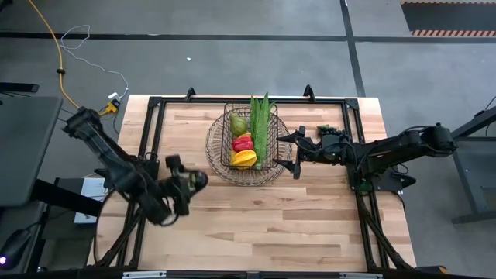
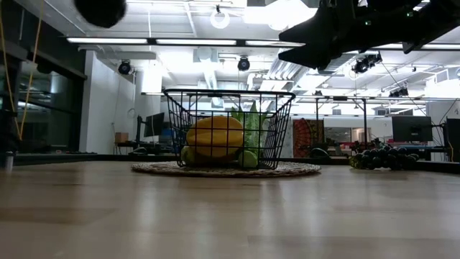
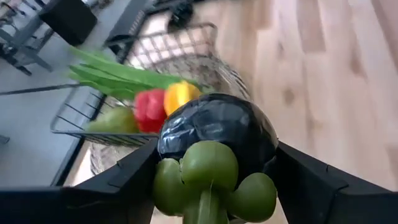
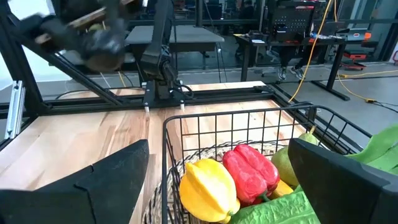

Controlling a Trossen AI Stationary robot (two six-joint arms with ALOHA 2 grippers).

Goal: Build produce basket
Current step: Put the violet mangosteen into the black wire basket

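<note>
High view first: the basket (image 1: 249,139) sits at twelve o'clock on the worktop (image 1: 256,225), on a round woven mat (image 1: 221,167). Inside it lie a green pear (image 1: 238,123), a red pepper (image 1: 242,143), a yellow star fruit and a long leafy bunch (image 1: 261,124). At eight o'clock from the basket, the left gripper (image 1: 194,183) hangs above the boards, clamped around a dark round fruit (image 3: 217,134) with a green stem; the left wrist view shows that fruit wedged between both fingers (image 3: 106,186). At three o'clock, the right gripper (image 1: 293,151) hovers at the basket's rim, fingers spread wide, holding nothing. Low view: dark grapes (image 2: 381,158) lie on the worktop, off to the basket's right in that view.
</note>
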